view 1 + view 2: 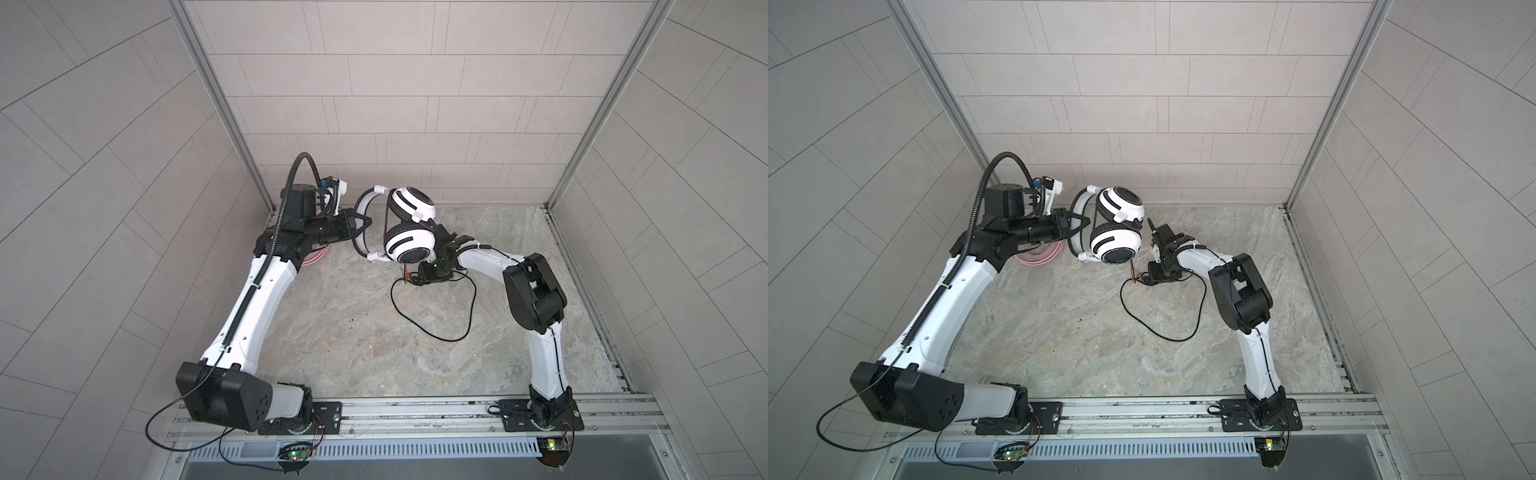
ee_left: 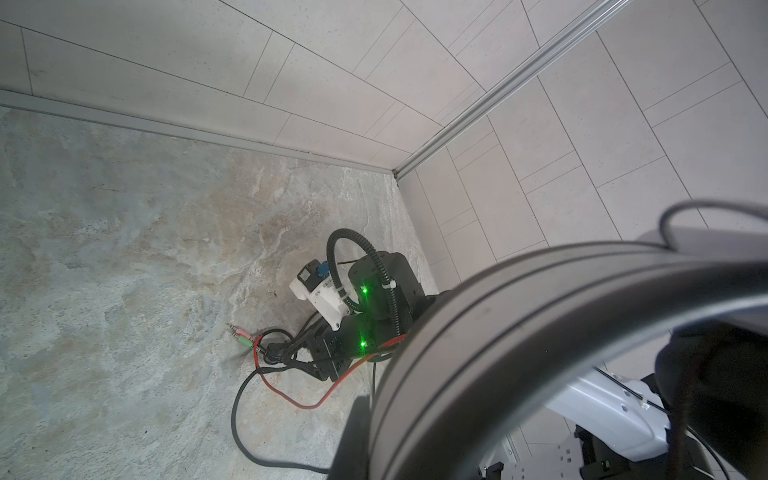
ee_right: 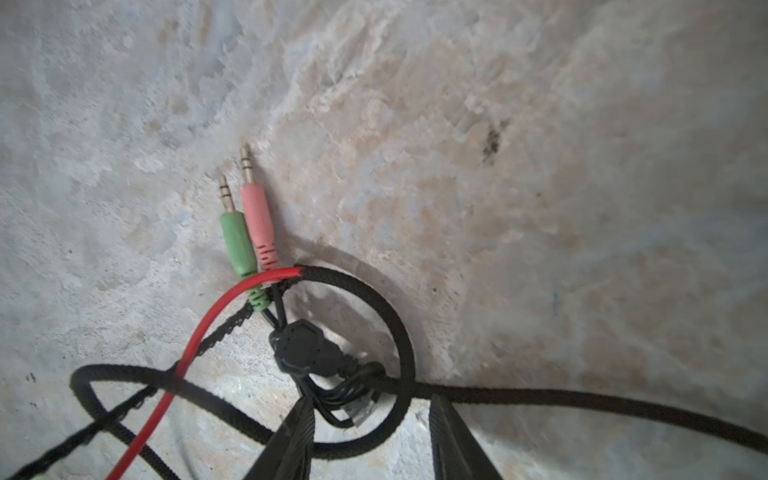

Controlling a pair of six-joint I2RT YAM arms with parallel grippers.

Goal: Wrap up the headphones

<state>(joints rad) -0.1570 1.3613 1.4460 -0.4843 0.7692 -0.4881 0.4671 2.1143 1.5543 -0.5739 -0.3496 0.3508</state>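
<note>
Grey tiled walls, mottled stone tabletop. Left gripper clamped shut on broad grey-and-black headband of white-and-black over-ear headset, held up off the surface near the back. Right gripper low at the tabletop, fingers spread, black braided cable running between them, green and pink jack plugs just beyond. Round pink thing mostly hidden under left arm.

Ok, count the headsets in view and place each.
1. The white-and-black headset is held up by its headband in the left fingers.
</note>
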